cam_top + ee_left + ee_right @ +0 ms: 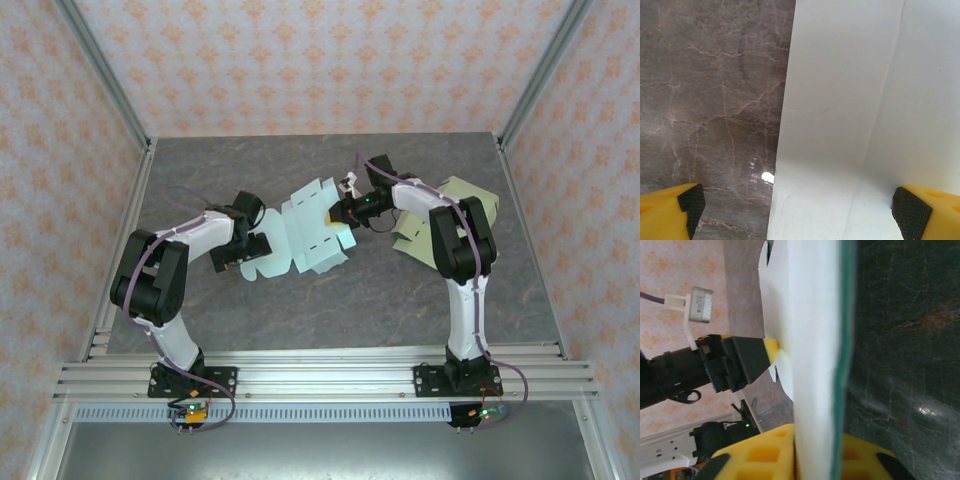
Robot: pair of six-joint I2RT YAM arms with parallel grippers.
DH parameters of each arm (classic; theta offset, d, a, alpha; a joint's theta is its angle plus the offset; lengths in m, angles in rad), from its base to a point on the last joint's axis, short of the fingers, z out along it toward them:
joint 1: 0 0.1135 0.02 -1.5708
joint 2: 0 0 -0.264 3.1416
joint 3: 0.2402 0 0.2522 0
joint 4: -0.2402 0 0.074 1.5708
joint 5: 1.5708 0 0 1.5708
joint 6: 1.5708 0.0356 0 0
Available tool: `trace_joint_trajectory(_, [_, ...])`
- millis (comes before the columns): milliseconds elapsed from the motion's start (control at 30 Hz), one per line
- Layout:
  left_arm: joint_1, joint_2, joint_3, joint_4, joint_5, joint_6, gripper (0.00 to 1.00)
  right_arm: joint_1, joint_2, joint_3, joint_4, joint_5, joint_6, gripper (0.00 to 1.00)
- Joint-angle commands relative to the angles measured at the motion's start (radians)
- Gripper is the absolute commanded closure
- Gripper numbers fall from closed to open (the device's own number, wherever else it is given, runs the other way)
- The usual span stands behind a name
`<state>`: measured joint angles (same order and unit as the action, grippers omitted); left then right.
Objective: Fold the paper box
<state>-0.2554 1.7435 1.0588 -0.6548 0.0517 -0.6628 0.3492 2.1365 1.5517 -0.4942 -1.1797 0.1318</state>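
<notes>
The paper box blank (312, 232) was found lying mostly flat at the middle of the table (300, 310), and nearly all folding was judged outstanding. Its right edge was pinched by the right gripper (347, 210), arm bent inward. The left gripper (255, 245) was spread wide, straddling the left edge.

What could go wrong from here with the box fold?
1. The right end effector pinches the paper box at one edge; a pull could tear or crease it, or it could slip out.
2. The left end effector is open, straddling the paper's edge without gripping, so the paper box may slide across the table if the right arm pulls.
</notes>
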Motion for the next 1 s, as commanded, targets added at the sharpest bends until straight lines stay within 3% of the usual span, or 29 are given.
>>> trace_joint_trajectory(0, [0.0, -0.062, 0.045, -0.067, 0.017, -0.015, 0.0, 0.003, -0.044, 0.048, -0.06, 0.078, -0.059, 0.97])
trace_joint_trajectory(167, [0.031, -0.18, 0.134, -0.131, 0.013, -0.02, 0.0, 0.016, -0.154, 0.078, -0.141, 0.284, -0.164, 1.0])
trace_joint_trajectory(367, [0.098, -0.289, 0.224, -0.153, 0.009, -0.033, 0.0, 0.116, -0.325, 0.124, -0.165, 0.695, -0.379, 1.0])
trace_joint_trajectory(533, [0.222, -0.332, 0.257, -0.132, 0.155, -0.089, 0.0, 0.277, -0.474, -0.016, 0.048, 1.132, -0.805, 1.0])
trace_joint_trajectory(667, [0.324, -0.341, 0.235, -0.079, 0.326, -0.137, 0.0, 0.374, -0.489, -0.084, 0.177, 1.394, -1.033, 1.0])
trace_joint_trajectory(767, [0.359, -0.349, 0.213, -0.063, 0.341, -0.126, 0.0, 0.422, -0.481, -0.139, 0.185, 1.438, -1.107, 0.95])
trace_joint_trajectory(833, [0.364, -0.346, 0.2, -0.074, 0.304, -0.105, 0.0, 0.445, -0.473, -0.181, 0.155, 1.406, -1.094, 0.8])
trace_joint_trajectory(900, [0.366, -0.337, 0.174, -0.07, 0.309, -0.102, 0.0, 0.464, -0.463, -0.203, 0.07, 1.311, -1.013, 0.63])
trace_joint_trajectory(967, [0.365, -0.33, 0.128, -0.034, 0.343, -0.11, 0.0, 0.464, -0.456, -0.218, 0.016, 1.183, -0.902, 0.61])
